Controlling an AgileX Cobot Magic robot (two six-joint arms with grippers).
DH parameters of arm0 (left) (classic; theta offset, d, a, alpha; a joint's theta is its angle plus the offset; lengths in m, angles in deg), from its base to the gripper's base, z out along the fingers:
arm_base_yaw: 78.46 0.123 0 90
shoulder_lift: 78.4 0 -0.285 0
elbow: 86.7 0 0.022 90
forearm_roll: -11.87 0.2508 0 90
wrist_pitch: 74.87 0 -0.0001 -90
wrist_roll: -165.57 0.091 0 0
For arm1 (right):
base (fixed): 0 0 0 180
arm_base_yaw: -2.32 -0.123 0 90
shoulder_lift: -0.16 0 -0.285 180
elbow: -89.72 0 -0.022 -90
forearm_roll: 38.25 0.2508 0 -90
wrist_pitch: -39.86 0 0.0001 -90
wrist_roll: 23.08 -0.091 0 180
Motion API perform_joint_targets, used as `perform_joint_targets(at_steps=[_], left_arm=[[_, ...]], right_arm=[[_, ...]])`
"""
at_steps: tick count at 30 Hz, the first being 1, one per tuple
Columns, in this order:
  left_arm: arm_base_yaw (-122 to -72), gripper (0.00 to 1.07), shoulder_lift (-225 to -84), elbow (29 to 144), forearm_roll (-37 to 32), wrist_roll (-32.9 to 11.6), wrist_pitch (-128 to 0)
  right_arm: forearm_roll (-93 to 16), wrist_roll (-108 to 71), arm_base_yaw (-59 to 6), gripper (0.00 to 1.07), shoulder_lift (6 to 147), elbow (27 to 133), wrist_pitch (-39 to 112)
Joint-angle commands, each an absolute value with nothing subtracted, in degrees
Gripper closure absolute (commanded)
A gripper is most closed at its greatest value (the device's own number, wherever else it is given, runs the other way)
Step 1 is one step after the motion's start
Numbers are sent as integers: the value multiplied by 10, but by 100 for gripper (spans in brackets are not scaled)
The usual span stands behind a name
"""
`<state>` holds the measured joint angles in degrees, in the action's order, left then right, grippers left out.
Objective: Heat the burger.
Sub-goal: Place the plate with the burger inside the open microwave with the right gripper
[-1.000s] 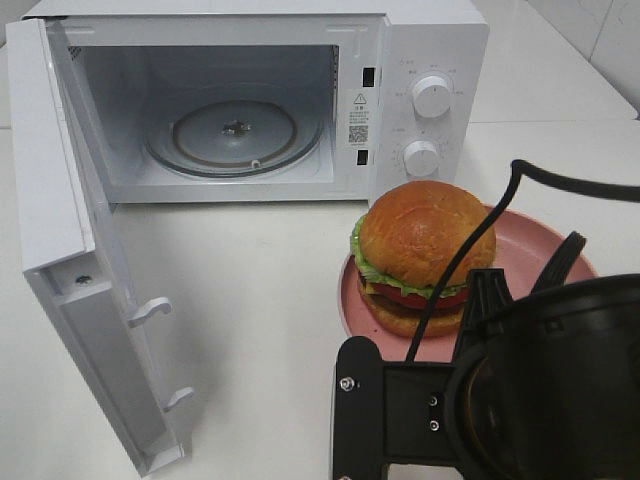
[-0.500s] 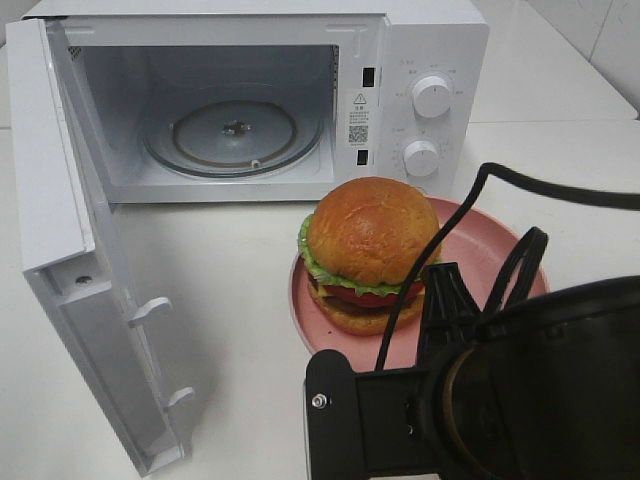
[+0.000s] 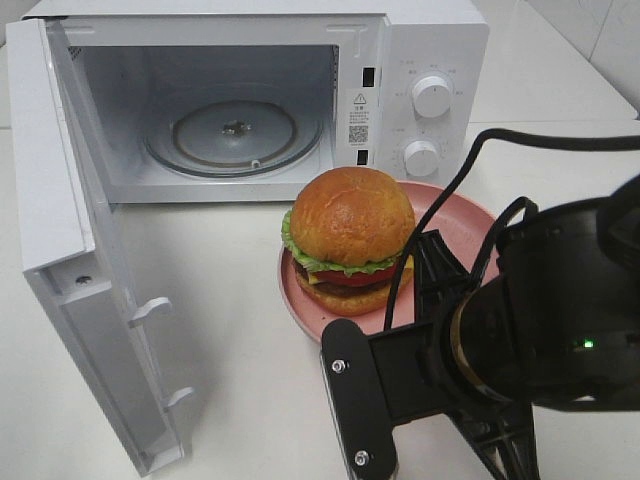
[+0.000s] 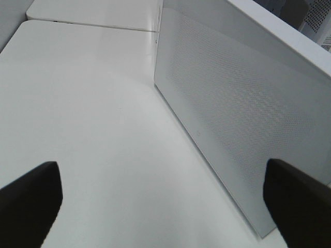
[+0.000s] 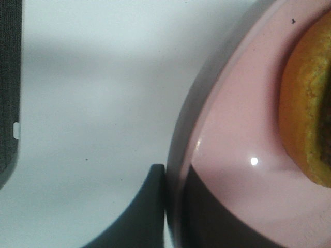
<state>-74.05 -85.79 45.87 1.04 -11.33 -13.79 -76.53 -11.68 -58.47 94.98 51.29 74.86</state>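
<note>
1. On the white worktop (image 3: 250,300), before the open microwave (image 3: 430,40), we recorded the burger (image 3: 348,238). It sat on a round pink plate (image 3: 455,225), outside the cavity and not yet loaded. It had a glossy domed bun, frilled green lettuce, red tomato, a yellow cheese corner and a dark patty.
2. Pink plate: smooth, faintly shiny, with a shallow raised rim. We judged it the carrier, sparing the soft burger a direct pinch.
3. Right fingers (image 5: 147,212): dark, clamped on the plate's near rim, one outside it and one over the inner face. We could not tell whether the plate rested on the worktop or hung clear.
4. Microwave: white boxy casing, upper dial (image 3: 432,95), lower dial (image 3: 421,158), bare glass turntable (image 3: 235,135). The door (image 3: 60,200) stood swung wide, which we judged left a free path inward.
5. Left fingers (image 4: 31,201): dark, blunt, spread wide apart, holding nothing. They hung beside the door's dotted outer face, probably parked out of the way.
</note>
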Motion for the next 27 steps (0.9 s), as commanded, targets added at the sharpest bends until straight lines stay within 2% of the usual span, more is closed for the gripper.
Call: perform_joint_targets(at_steps=[1, 12, 15, 17, 27], left_arm=[[-740, 9, -850, 458, 10, -115, -137], [-740, 9, -850, 458, 10, -115, -137], [-740, 9, -850, 458, 10, -115, -137], [-740, 9, -850, 458, 10, -115, -137], [-740, 9, -850, 458, 10, -115, -137]], right_arm=[[-778, -46, -557, 107, 942, 515, 705], [-674, 163, -462, 107, 942, 565, 678], [-663, 185, -456, 107, 942, 569, 676], [-613, 275, -431, 107, 942, 582, 675], [-493, 430, -383, 107, 942, 610, 672]])
